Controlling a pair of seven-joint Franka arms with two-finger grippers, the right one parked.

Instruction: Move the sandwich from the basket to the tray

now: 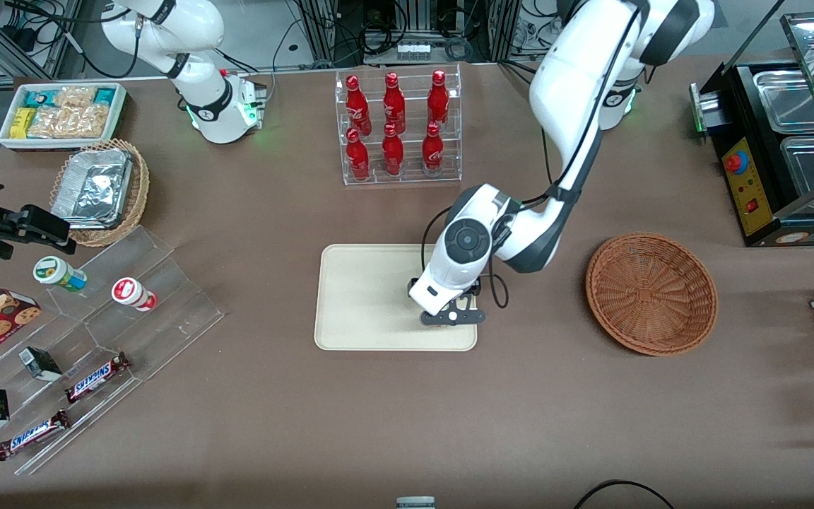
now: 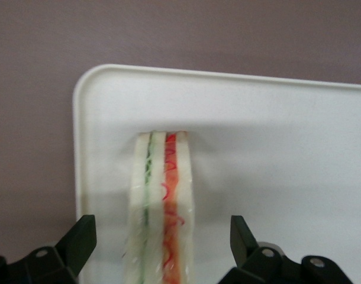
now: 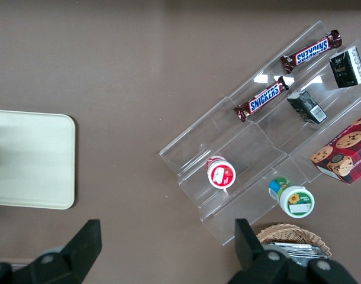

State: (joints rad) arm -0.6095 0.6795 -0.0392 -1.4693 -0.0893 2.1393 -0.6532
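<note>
Setting: robotics lab staged as a snack shop | Evidence: brown counter (image 1: 251, 424) between white robot arms, cables and metal framing at the rear | Stock: clear rack of red bottles (image 1: 398, 126), stepped acrylic display (image 1: 107, 322) with chocolate bars, white bin of snack packets (image 1: 61, 113), black food warmer (image 1: 781, 152) | Claw (image 1: 452, 317): above the tray (image 1: 364, 297)

Legible text: "SNICKERS" on two chocolate bars (image 1: 97, 377) (image 1: 32, 435) lying on the clear acrylic step shelf (image 1: 140, 311) toward the parked arm's end of the table; same wordmark reads in the right wrist view (image 3: 261, 102). Red bottles (image 1: 393, 124) in the clear rack carry white script, too small to read. Nothing legible on the gripper (image 1: 452, 317), which is over the tray (image 1: 368, 297).
</note>
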